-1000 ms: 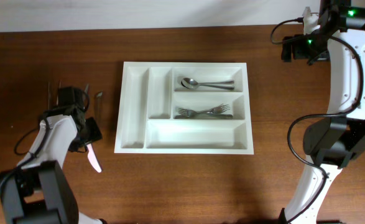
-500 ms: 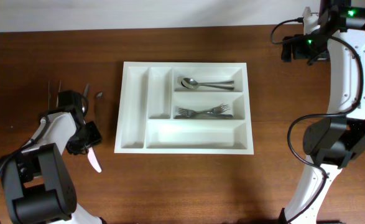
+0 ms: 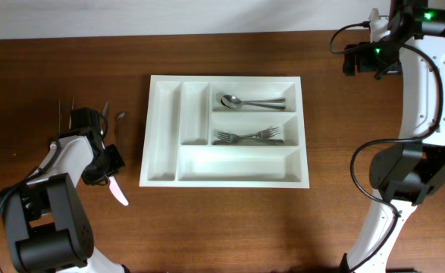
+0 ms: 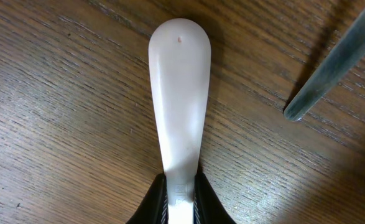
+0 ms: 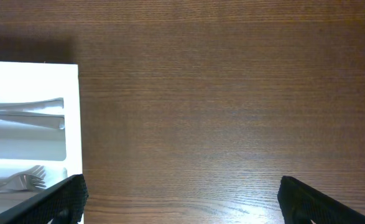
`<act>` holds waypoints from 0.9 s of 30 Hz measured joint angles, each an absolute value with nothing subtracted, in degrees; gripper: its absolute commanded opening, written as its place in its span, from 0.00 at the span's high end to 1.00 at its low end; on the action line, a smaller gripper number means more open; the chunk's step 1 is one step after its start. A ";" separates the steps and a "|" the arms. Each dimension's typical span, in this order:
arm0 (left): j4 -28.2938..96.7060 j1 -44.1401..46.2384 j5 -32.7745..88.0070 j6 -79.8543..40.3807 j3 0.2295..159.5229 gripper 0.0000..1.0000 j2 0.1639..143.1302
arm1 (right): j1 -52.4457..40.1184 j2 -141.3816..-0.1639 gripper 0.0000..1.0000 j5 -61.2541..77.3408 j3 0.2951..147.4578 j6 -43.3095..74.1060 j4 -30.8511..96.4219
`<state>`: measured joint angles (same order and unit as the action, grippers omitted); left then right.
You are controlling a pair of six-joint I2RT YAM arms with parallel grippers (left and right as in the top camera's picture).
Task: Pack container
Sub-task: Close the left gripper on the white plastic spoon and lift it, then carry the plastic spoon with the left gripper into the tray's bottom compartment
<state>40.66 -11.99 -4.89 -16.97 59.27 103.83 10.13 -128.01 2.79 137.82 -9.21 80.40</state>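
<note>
Container: a white tray [image 3: 164, 136] is set at the middle of the table [image 3: 230, 227], well apart from both grippers.
Long axis: it runs left to right in the overhead view, with the long compartment along the near edge and the two narrow ones at the image-left end.
Contents: spoons [image 3: 249, 101] are laid in the far short compartment and forks [image 3: 249, 136] in the one beside it, both lengthwise.
Left gripper [image 4: 181, 200]: it is clamped on a white handle [image 4: 179, 93], possibly a knife's, since the rest is hidden. The handle points roughly toward the tray's near-left corner.
Right gripper [image 5: 182, 202]: the fingers are spread wide with nothing between them, beyond the tray's far-right corner.
Nearby: loose metal cutlery [image 3: 120, 118] is seen on the table between the left arm and the tray's left wall.
</note>
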 measured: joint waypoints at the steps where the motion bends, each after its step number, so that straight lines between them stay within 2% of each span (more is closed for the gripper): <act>1: 40.69 -11.99 -4.91 -16.97 59.31 0.98 103.83 | 10.13 -128.01 0.01 2.81 137.82 -9.21 80.42; 10: 43.55 -11.99 -4.91 -14.72 63.68 0.98 102.83 | 10.13 -128.01 0.01 2.81 137.82 -9.19 80.40; 16: 42.61 -10.96 -4.47 -9.80 68.23 0.98 94.17 | 10.13 -128.01 0.01 2.81 137.82 -9.21 80.40; 20: 39.62 -7.38 -0.16 -2.87 69.10 0.98 89.06 | 10.13 -128.01 0.01 2.81 137.82 -9.21 80.40; 27: 37.43 4.34 11.51 15.75 69.23 0.98 87.22 | 10.13 -128.01 0.01 2.81 137.82 -9.21 80.40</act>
<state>37.43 4.34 11.51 15.75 69.23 87.22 10.13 -128.01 2.81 137.82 -9.21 80.40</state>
